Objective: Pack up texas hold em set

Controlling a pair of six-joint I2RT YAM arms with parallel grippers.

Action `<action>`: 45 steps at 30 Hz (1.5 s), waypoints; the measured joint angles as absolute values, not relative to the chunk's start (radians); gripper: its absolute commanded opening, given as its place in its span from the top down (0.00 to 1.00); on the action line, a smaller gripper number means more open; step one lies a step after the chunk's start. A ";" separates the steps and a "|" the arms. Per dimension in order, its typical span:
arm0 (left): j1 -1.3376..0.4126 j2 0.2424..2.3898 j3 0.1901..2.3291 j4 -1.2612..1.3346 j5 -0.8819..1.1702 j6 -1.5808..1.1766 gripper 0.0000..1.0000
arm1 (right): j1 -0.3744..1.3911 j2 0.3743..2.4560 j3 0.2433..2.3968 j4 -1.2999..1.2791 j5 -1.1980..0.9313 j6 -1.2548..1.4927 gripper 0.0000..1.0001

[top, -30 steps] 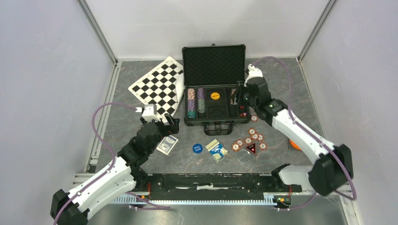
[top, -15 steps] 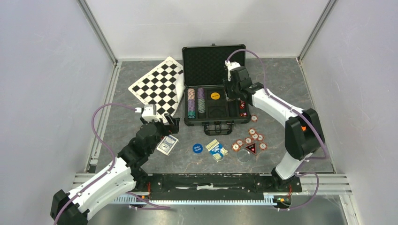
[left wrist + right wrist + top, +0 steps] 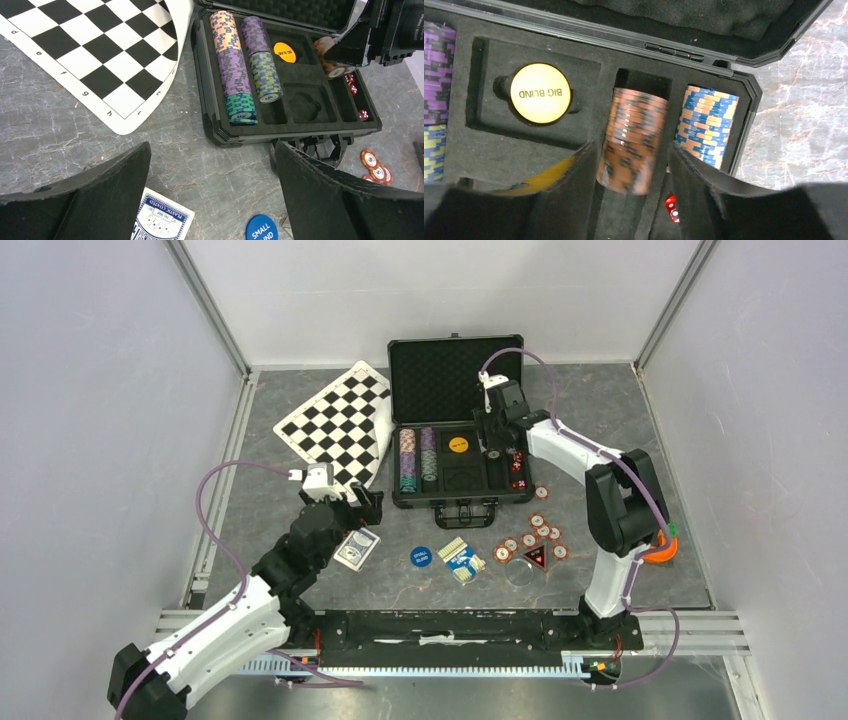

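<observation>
Several chip rows point(image 3: 407, 462) already lie in the open case point(image 3: 455, 380), upper centre. The right fingers point(image 3: 569, 200) flank an orange-brown chip stack point(image 3: 634, 125) in its slot; grasping or released, I cannot tell. The left fingers point(image 3: 100, 200) are spread wide. Loose chips point(image 3: 535, 535), a card deck point(image 3: 357, 548) and a blue button point(image 3: 421, 557) remain on the desk point(image 3: 600, 420).

The raised lid point(image 3: 455, 375) of the case point(image 3: 460, 498) walls off its 12 o'clock side. The checkered board point(image 3: 340, 425) crowds its 10 o'clock corner. The right arm point(image 3: 570, 450) spans in from 3 o'clock, with the right gripper point(image 3: 633, 150) astride the orange chip stack point(image 3: 634, 135). From 5 to 7 o'clock, loose chips point(image 3: 535, 535), a card deck point(image 3: 357, 548) and a blue button point(image 3: 421, 557) dot the table point(image 3: 600, 390). Bare table shows at 2 o'clock.
</observation>
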State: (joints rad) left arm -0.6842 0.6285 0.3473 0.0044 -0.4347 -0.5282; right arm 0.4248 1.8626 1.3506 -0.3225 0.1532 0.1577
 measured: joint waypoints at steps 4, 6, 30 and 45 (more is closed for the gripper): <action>-0.684 0.636 0.344 0.006 -0.435 -0.528 0.00 | 0.418 1.875 1.358 -0.321 0.149 0.168 0.21; -0.684 0.639 0.344 0.007 -0.435 -0.528 0.00 | 0.414 1.875 1.362 -0.314 0.141 0.170 0.21; -0.684 0.641 0.344 0.010 -0.435 -0.521 0.00 | 0.398 1.634 1.020 -0.225 -0.027 0.201 0.64; -0.684 0.660 0.337 0.026 -0.435 -0.511 0.00 | 0.399 1.823 1.191 -0.199 0.016 0.209 0.69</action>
State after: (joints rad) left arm -0.6842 0.6601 0.3370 0.0257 -0.4351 -0.5106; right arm 0.3988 1.8233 1.1912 -0.1986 0.0158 0.2092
